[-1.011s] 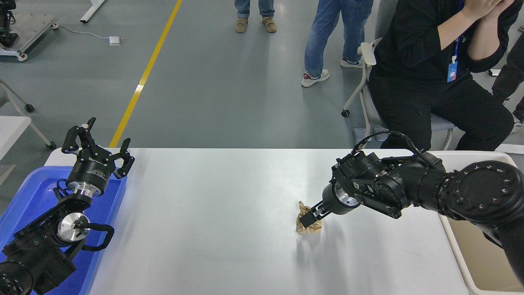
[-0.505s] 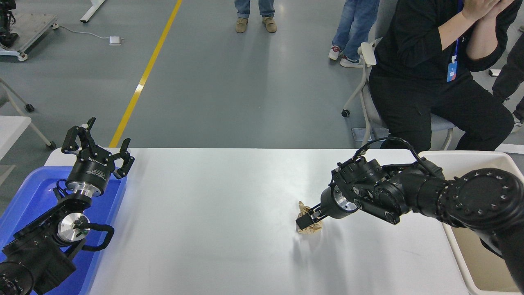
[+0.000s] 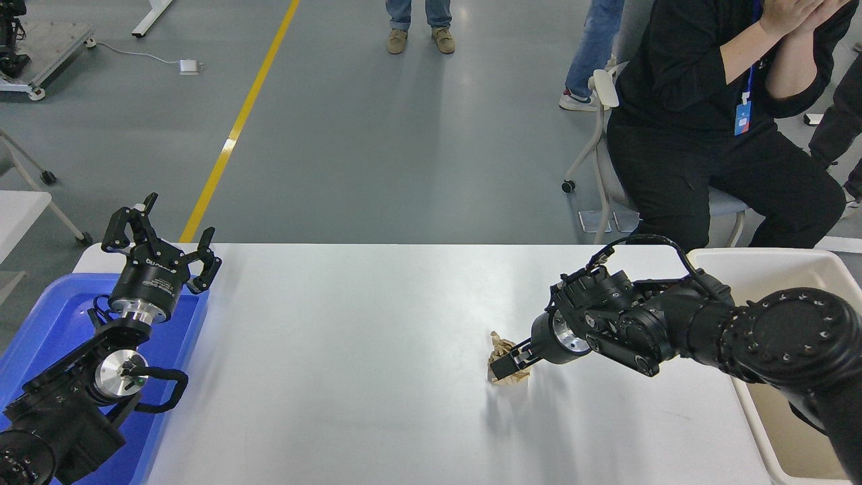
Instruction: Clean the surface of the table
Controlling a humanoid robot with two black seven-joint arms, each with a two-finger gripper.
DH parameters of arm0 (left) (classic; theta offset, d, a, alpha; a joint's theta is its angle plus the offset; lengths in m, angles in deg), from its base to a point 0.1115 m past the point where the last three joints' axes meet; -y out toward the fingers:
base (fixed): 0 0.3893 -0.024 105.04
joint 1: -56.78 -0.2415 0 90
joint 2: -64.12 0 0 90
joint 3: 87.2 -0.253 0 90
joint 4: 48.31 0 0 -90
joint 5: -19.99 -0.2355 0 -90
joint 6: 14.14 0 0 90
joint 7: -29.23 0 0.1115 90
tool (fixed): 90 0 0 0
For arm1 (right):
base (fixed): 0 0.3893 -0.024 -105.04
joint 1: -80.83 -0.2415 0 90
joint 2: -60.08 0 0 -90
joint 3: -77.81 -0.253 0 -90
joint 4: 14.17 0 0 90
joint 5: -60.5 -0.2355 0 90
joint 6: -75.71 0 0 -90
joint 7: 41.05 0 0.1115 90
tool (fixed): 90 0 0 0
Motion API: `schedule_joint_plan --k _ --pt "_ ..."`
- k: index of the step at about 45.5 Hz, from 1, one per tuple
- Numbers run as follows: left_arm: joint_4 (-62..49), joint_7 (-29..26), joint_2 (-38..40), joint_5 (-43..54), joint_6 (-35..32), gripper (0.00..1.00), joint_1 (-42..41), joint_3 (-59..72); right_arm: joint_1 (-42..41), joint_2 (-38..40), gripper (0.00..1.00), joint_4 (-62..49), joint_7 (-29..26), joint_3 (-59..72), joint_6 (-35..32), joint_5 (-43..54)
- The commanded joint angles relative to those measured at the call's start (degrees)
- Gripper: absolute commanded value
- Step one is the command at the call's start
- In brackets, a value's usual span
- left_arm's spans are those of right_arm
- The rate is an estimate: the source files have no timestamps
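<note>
The white table surface (image 3: 350,377) fills the lower picture. A small crumpled ball of brown paper (image 3: 504,350) lies on it right of centre. My right gripper (image 3: 506,364) reaches in from the right, low over the table, and its fingers are still nearly wide open at the paper ball, which rests on the table. My left gripper (image 3: 158,242) is open and empty, parked upright at the lower left over the blue tray.
A blue plastic tray (image 3: 47,316) sits at the table's left edge under the left arm. A beige rectangular bin (image 3: 761,269) stands at the right edge, partly behind my right arm. A person in black sits at the far right; others stand farther back.
My right gripper has stayed at the paper ball and settled slightly lower, fingers only starting to close. The paper has barely shifted. A standing person at the back walked right.
</note>
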Motion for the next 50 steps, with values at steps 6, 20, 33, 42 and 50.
schedule_joint_plan --k 6,20,33,42,50 --pt "0.0 0.0 0.0 0.0 0.0 1.0 0.0 0.0 1.4 0.0 0.36 -2.8 3.4 0.5 0.5 0.1" --pt "0.0 0.0 0.0 0.0 0.0 1.0 0.0 0.0 1.6 0.0 0.0 -2.9 3.7 0.9 1.6 0.4" --pt "0.0 0.0 0.0 0.0 0.0 1.0 0.0 0.0 0.5 0.0 0.0 -2.6 3.8 0.1 1.5 -0.3" --pt "0.0 0.0 0.0 0.0 0.0 1.0 0.0 0.0 -1.3 0.0 0.0 -1.5 7.1 -2.1 1.4 -1.3" --pt "0.0 0.0 0.0 0.0 0.0 1.0 0.0 0.0 -4.7 3.6 0.0 3.3 8.0 -6.1 1.4 -1.8"
